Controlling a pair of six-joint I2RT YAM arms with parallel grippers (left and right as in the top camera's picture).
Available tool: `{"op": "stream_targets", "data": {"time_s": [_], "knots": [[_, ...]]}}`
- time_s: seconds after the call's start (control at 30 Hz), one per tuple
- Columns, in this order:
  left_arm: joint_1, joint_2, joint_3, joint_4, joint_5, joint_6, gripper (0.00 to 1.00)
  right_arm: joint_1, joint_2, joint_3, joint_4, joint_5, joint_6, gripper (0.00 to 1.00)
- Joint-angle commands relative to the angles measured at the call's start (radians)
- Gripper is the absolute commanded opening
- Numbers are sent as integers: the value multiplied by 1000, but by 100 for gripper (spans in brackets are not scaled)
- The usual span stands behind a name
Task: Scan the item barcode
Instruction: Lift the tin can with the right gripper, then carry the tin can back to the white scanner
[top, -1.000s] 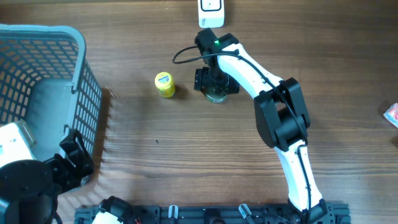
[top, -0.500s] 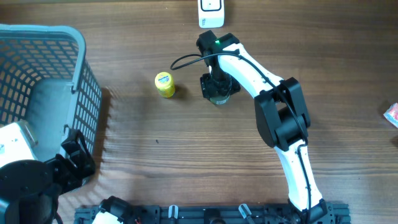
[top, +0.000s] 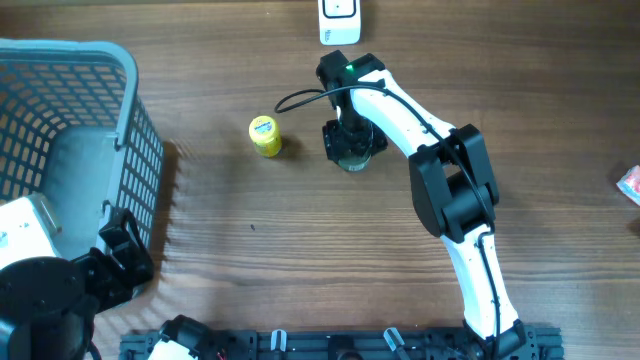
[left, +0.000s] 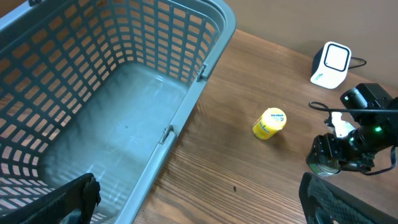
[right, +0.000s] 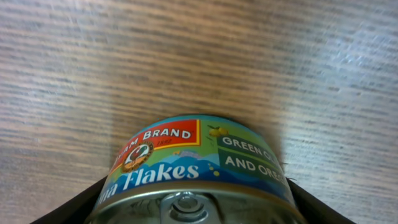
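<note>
At the 9 o'clock side of the table (top: 300, 260), a blue basket (top: 125, 80) is sitting empty. The left gripper (left: 202, 202) is hanging over its near corner at about 8 o'clock, its fingers spread wide and holding nothing.

Moving right, a small yellow bottle (top: 265, 136) is standing upright at about 11 o'clock, clear of both arms.

Just to the bottle's 3 o'clock, the can (right: 186, 162) is standing on the wood with the right gripper (top: 348, 142) coming straight down over it. A second ago the jaws were standing wide on either side of the can; now they are drawn in against its sides, and the wrist view is showing a dark finger pressing at each lower edge of the label. So the right gripper is gripping the can, which is resting on the table, not yet lifted.

That is probably marking the end of the grasp. The white scanner (top: 340, 20) is waiting at the can's 12 o'clock by the far edge, so lifting the can and turning its barcode that way is likely coming next.

At 3 o'clock, a red packet (top: 632, 183) is peeking in at the table's edge.
</note>
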Motion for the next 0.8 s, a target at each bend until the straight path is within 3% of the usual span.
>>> {"op": "stream_targets", "data": {"time_s": [0.0, 0.3, 0.77], "knots": [[-3, -5, 0, 0, 12, -3, 100, -4, 45, -16, -22, -74, -16, 72], [-3, -5, 0, 0, 35, -3, 100, -20, 45, -16, -100, -248, -16, 72], [-3, -5, 0, 0, 39, -3, 100, -21, 45, -16, -357, -307, -22, 73]]}}
